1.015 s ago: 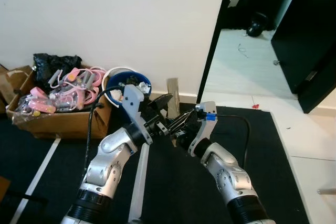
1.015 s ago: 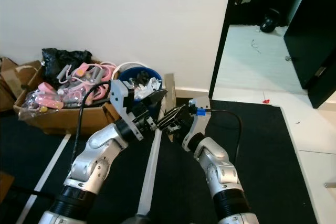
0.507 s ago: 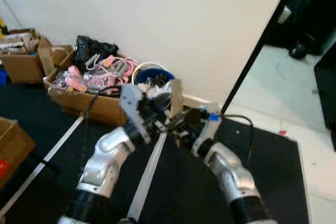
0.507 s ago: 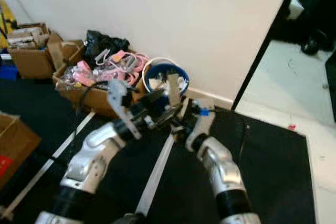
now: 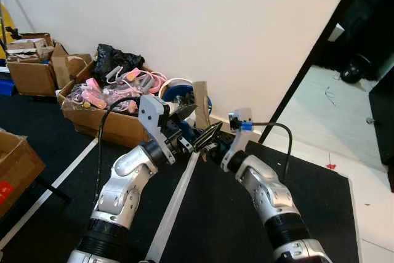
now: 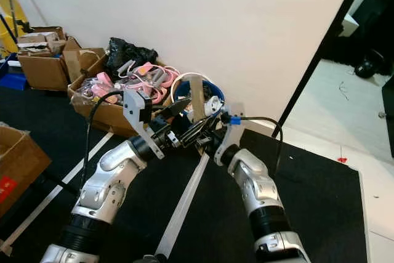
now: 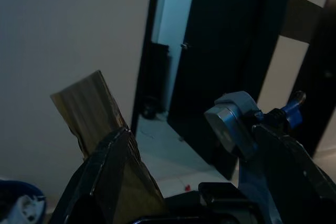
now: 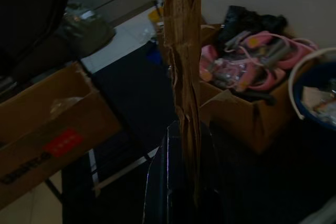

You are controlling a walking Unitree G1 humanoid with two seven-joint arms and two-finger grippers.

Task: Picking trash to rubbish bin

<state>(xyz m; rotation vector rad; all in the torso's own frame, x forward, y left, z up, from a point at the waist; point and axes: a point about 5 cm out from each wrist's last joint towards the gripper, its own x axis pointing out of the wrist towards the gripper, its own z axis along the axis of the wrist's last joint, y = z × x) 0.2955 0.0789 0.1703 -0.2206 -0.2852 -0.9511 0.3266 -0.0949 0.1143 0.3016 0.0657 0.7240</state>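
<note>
Two grippers meet in front of you on one strip of cardboard (image 5: 201, 104). Your right gripper (image 5: 208, 138) has its fingers clamped on the strip's lower end, so it stands upright above them. Your left gripper (image 5: 184, 140) sits just beside it, touching the strip, with its fingers open. Just beyond both stands the blue rubbish bin (image 6: 180, 88), against the wall.

A strip of brown cardboard (image 8: 181, 51) stands edge-on and upright, its lower end pinched between the dark fingers (image 8: 157, 182) of the right claw (image 8: 184, 177). Behind it sits an open carton (image 8: 239, 106) heaped with pink items, beside the white-rimmed blue bin (image 8: 315, 95). A larger cardboard box (image 8: 50, 124) with a red label rests on a black-legged stand above the dark floor (image 8: 134, 106).
</note>
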